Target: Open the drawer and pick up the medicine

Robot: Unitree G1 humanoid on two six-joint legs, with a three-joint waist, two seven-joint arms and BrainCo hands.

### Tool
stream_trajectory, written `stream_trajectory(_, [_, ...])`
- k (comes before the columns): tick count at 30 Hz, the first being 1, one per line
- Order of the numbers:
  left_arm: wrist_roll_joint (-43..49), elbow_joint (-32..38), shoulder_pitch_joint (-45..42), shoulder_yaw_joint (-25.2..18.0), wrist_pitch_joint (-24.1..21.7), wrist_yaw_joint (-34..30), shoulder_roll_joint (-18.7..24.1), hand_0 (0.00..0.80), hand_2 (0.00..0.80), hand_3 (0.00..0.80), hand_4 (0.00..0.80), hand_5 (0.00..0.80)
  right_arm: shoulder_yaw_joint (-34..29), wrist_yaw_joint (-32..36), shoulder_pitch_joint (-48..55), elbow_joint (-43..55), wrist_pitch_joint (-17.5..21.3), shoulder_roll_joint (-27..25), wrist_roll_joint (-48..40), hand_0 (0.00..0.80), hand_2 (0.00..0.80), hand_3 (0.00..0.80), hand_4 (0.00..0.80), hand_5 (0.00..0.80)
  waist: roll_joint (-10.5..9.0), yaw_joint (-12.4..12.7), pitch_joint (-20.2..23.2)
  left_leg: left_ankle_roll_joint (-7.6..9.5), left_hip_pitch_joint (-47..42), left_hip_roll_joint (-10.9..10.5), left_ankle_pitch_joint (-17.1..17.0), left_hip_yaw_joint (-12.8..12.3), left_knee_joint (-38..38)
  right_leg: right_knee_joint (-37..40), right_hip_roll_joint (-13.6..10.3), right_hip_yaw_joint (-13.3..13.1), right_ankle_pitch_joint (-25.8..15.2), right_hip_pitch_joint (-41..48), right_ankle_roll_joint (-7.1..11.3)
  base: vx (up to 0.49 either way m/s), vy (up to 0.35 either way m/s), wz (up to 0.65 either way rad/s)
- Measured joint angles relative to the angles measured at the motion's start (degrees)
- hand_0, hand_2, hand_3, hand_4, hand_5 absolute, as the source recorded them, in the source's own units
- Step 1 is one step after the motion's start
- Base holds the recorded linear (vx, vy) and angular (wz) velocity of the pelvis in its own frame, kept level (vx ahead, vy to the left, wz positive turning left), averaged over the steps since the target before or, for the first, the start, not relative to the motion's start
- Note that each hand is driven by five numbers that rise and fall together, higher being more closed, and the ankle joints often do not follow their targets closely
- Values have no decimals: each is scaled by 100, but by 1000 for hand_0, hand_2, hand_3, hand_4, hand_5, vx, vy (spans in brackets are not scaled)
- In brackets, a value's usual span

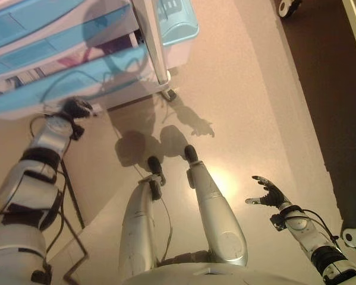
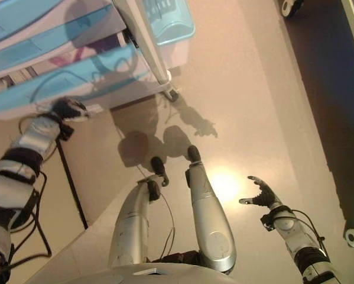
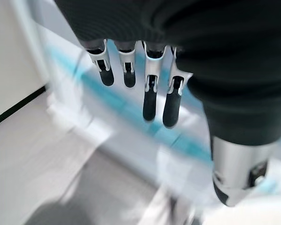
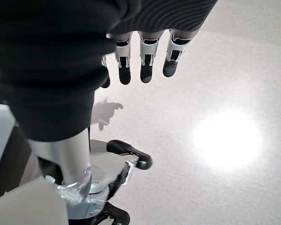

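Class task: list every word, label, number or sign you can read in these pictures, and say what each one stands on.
None can be read.
Drawer cabinet: pink and white shapes show inside one drawer, too blurred to tell whether they carry print.
Blue basket on top: a ribbed pattern only, no text.
Left hand and right hand: no markings visible.

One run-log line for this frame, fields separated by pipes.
left hand open, at drawer unit's blue front | right hand open, idle over floor | medicine not visible | holding nothing

no readable text, no labels or numbers legible anywhere
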State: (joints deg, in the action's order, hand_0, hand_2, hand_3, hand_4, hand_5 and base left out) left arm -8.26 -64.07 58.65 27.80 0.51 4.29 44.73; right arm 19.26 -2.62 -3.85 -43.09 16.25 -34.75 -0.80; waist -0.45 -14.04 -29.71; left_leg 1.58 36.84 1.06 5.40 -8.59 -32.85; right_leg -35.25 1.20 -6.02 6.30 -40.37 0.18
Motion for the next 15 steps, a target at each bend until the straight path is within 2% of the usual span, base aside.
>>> stream_trajectory(6, [149, -45, 0, 61, 49, 158, -19, 0, 0, 0, 0, 0, 19, 9, -106, -85, 20, 2, -31, 0, 0, 0, 0, 0, -7, -53, 4, 7, 42, -4, 229, 91, -440, -339, 36, 9, 170, 5, -11, 12, -13, -1])
stream_trajectory(9, [94, -128, -84, 41, -86, 157, -25, 0, 0, 0, 0, 0, 18, 12, -107, -115, 42, 9, -23, 0, 0, 0, 0, 0, -11, -37, 10, 9, 31, 0, 382, 119, -712, -606, 42, 13, 322, 26, -17, 64, -25, 2])
stream_trajectory(12, [-374, 96, -446, -335, -359, 104, -76, 0, 0, 0, 0, 0, 2, 16, -91, -138, 53, 109, -22, 0, 0, 0, 0, 0, -29, -19, 35, 41, -155, -4, 411, 167, -751, -655, 42, 18, 340, 220, -17, -37, -119, -1])
stream_trajectory(13, [-638, 250, -650, -495, -479, 41, -114, 0, 0, 0, 0, 0, -1, 22, -86, -188, 81, 198, -22, 0, 0, 0, 0, 0, -45, 4, 75, -7, -255, -4, 445, 170, -722, -621, 41, 20, 381, 309, -22, 21, -133, -3])
stream_trajectory(15, [-1352, 690, -1247, -938, -684, -162, -323, 0, 0, 0, 0, 0, -20, 38, -44, -325, 126, 436, -25, 0, 0, 0, 0, 0, -49, 58, 318, -14, -350, -17, 443, 250, -583, -505, 24, 30, 380, 410, -22, 28, -164, -3])
